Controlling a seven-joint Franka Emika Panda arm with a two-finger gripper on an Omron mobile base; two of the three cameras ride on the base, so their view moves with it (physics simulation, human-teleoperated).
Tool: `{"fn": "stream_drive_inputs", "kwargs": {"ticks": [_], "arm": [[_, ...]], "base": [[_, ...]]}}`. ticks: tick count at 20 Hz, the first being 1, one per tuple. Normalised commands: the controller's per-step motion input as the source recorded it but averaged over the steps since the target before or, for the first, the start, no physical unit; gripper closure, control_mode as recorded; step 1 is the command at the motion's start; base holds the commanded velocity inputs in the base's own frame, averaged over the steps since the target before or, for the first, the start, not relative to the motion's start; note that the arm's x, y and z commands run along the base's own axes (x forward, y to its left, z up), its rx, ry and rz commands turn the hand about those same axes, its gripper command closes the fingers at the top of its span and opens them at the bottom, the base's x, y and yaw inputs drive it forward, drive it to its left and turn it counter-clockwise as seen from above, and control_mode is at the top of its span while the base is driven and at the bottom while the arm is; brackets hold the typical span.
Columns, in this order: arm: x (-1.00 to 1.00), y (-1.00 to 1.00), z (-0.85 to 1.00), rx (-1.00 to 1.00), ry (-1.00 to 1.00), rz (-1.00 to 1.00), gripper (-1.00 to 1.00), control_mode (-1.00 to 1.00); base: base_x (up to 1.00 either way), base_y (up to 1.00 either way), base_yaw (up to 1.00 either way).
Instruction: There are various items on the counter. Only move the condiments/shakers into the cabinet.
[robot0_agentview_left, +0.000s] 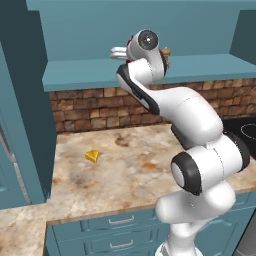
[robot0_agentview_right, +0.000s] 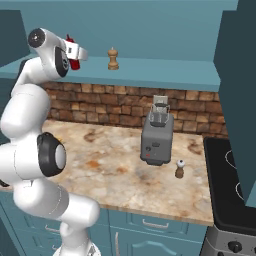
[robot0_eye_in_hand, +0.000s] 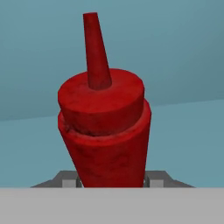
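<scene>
End effector (robot0_eye_in_hand: 113, 181) clamps the red bottle (robot0_eye_in_hand: 105, 131) over the cabinet (robot0_agentview_right: 165, 70) shelf; releasing early, I risk toppling it toward the wooden shaker (robot0_agentview_right: 113, 59) at 3 o'clock.

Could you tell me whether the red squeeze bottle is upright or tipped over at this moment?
Upright. The red squeeze bottle points its nozzle up between the pincer fingers, at the cabinet shelf.
</scene>
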Motion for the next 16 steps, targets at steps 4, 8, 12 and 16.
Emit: {"fn": "stream_drive_inputs", "kwargs": {"ticks": [4, 8, 12, 16], "arm": [[0.23, 0.00, -0.07, -0.01, 0.00, 0.00, 1.00, -1.00], [0.16, 0.00, -0.08, -0.01, 0.00, 0.00, -1.00, -1.00], [0.25, 0.00, -0.03, -0.01, 0.00, 0.00, -1.00, -1.00], [0.17, -0.01, 0.00, 0.00, 0.00, 0.00, -1.00, -1.00]], "base": [[0.00, 0.00, 0.00], [0.00, 0.00, 0.00], [0.00, 0.00, 0.00], [0.00, 0.00, 0.00]]}}
